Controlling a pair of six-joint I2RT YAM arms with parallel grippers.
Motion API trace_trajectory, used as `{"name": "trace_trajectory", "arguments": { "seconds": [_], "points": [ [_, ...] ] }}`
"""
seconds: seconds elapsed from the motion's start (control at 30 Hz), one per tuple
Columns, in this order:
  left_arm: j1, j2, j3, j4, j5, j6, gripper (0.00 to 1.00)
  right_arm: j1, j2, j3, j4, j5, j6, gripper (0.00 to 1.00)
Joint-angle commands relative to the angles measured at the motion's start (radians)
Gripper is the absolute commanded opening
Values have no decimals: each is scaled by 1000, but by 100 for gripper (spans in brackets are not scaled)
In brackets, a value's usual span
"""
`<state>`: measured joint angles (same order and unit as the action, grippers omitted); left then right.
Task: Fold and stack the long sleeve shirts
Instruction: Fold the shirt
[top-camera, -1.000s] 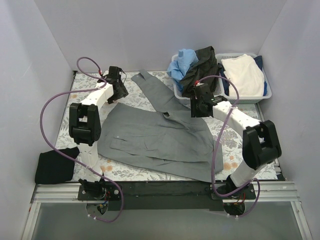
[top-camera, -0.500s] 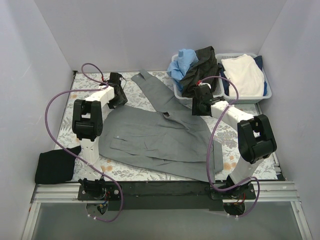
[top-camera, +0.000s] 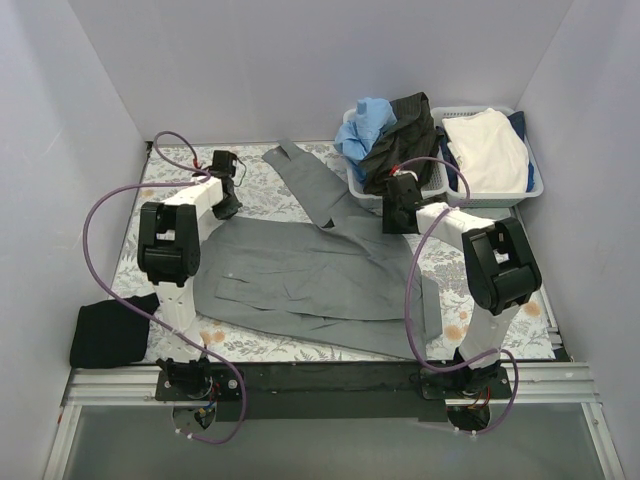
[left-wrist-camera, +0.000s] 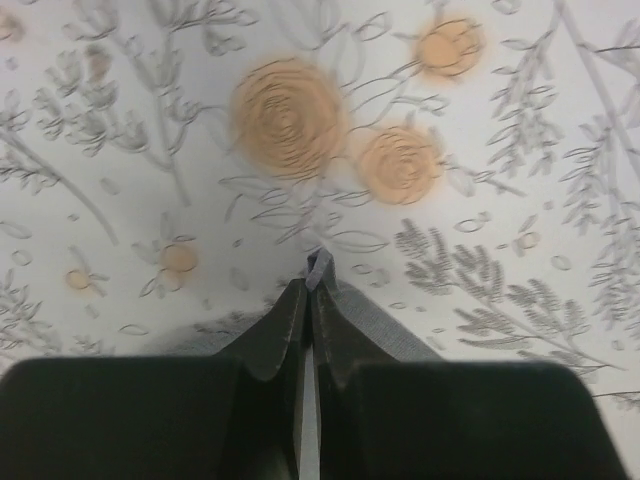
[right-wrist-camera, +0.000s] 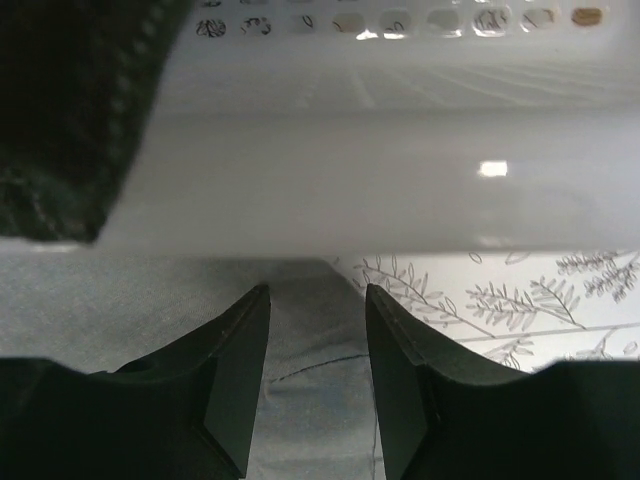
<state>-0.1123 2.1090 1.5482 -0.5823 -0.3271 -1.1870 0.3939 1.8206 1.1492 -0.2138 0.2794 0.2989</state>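
Top view, grey long sleeve shirt (top-camera: 320, 275): spread flat mid-table on the floral tablecloth (top-camera: 160, 190), with one sleeve reaching toward the far side.
Top view, black long sleeve shirt (top-camera: 110, 332): a compact heap at the near left edge, apart from the grey one.
Top view, left gripper (top-camera: 227, 205): down at the grey shirt's far left edge.
Top view, right gripper (top-camera: 395, 220): at the shirt's far right edge, just beside the white lattice basket (top-camera: 530, 190).
Top view, basket contents: blue cloth (top-camera: 365, 125), black garment (top-camera: 405, 130) and white cloth (top-camera: 485, 145).
Left wrist view, left gripper: clenched, pinching a small tuft of the grey shirt's edge, with flowered tablecloth beyond.
Right wrist view, right gripper: released, fingers apart over grey cloth. The basket wall is just ahead, and the black garment hangs over it at the left.
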Motion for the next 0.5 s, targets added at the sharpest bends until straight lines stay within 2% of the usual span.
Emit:
{"name": "trace_trajectory", "arguments": {
  "seconds": [0.0, 0.2, 0.37, 0.47],
  "points": [
    [34, -98, -120, -50, -14, 9, 0, 0, 29, 29, 114, -28, -58, 52],
    [33, -132, -195, -53, 30, 24, 0, 2, 68, 17, 250, -55, -124, 58],
    [33, -175, -246, -60, 7, 24, 0, 2, 128, 17, 245, -118, -112, 60],
    [33, -190, -263, -82, -33, 12, 0, 5, 109, -41, 225, -144, -74, 56]
  ]
}}
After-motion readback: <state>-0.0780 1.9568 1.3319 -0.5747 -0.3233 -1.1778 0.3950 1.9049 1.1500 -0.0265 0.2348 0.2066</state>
